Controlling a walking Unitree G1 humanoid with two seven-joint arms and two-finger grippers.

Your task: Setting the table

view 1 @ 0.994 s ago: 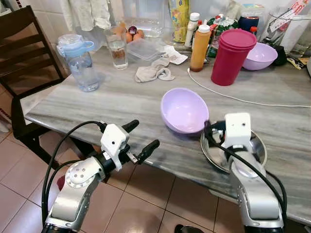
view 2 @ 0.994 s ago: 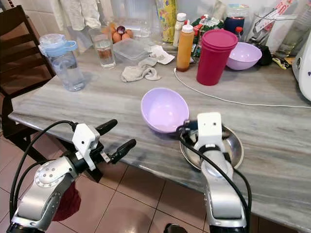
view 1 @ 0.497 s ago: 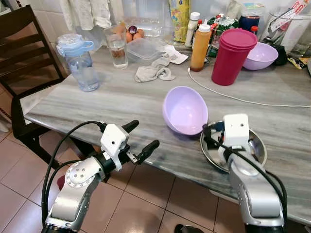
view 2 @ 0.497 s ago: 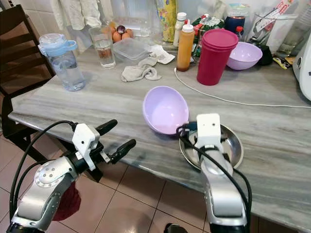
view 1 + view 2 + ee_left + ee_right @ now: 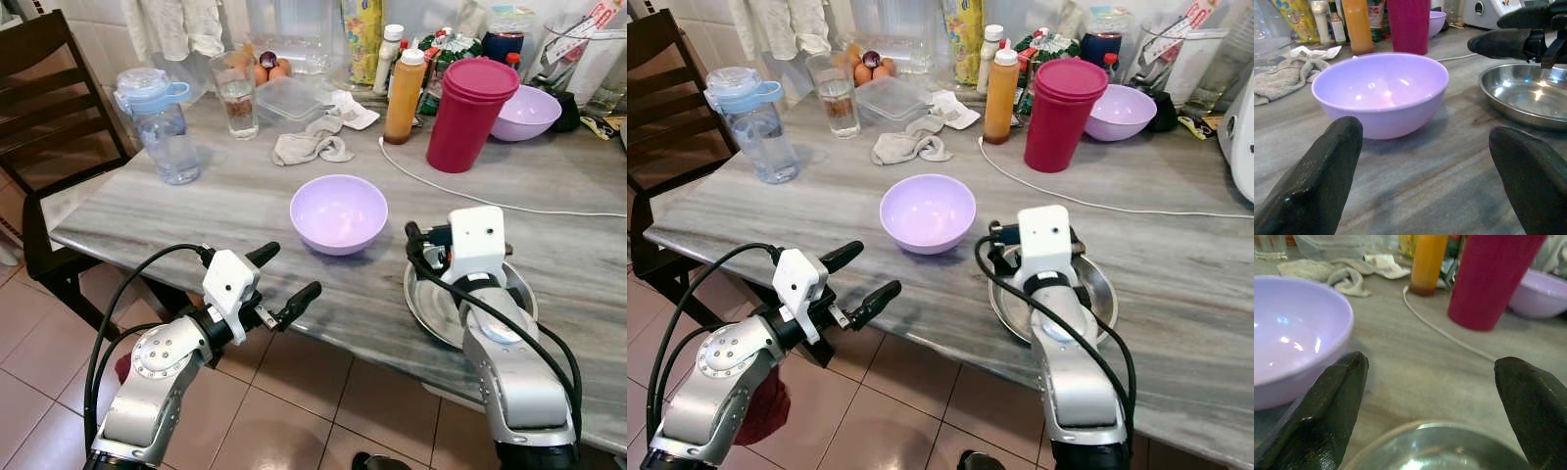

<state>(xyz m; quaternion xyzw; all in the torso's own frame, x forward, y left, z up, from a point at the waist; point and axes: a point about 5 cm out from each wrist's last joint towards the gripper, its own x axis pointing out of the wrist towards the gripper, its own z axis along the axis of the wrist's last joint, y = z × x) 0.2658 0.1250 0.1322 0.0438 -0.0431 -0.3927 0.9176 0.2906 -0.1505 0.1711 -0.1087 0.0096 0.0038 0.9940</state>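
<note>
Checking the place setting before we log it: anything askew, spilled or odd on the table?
Nothing spilled or tipped. The lilac plastic bowl sits upright beside the steel dish, apart from it. Only oddities: a crumpled grey cloth and a white cable lying across the marble tabletop.

I stand in a home kitchen: grey counter [image 5: 245, 196] with bottles [image 5: 404, 83], eggs [image 5: 271, 70], bowls [image 5: 338, 212], tiled floor [image 5: 294, 411].
</note>
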